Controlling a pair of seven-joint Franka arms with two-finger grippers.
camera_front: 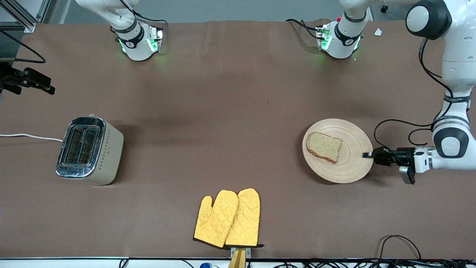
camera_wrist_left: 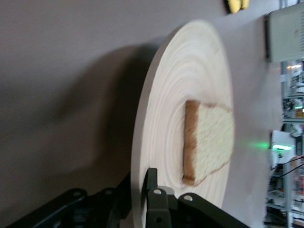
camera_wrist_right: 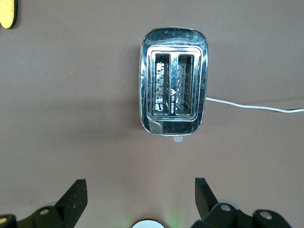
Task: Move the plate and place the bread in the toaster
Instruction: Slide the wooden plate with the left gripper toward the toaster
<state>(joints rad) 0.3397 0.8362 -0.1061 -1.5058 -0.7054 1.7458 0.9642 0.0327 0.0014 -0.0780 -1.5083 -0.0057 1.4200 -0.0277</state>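
Two arms: the left one reaches low to the plate, the right one waits high over the toaster's end of the table
Left gripper (camera_front: pixel 368 155): at the plate's rim on the side toward the left arm's end of the table, its fingers (camera_wrist_left: pixel 153 199) closed on the rim, one above and one below the wood as far as the left wrist view lets me judge
Plate (camera_front: pixel 349 163): round, light wood with ring grooves, on the brown table (camera_front: pixel 230 111) toward the left arm's end; whether the gripped edge is raised off the table I cannot tell
Bread (camera_front: pixel 325 146): one pale yellow speckled slice with a darker crust, lying flat on the plate, off-centre toward the toaster's side
Toaster (camera_front: pixel 89 150): beige body, chrome top, upright toward the right arm's end, well apart from the plate; both slots hold nothing
Cord (camera_front: pixel 29 136): white, running from the toaster toward the table's edge
Right gripper (camera_wrist_right: pixel 140 199): over the table near the toaster, fingers spread wide apart, holding nothing
Oven mitts (camera_front: pixel 228 219): two yellow quilted ones, side by side and overlapping, nearer to the front camera than the plate and the toaster, roughly between them
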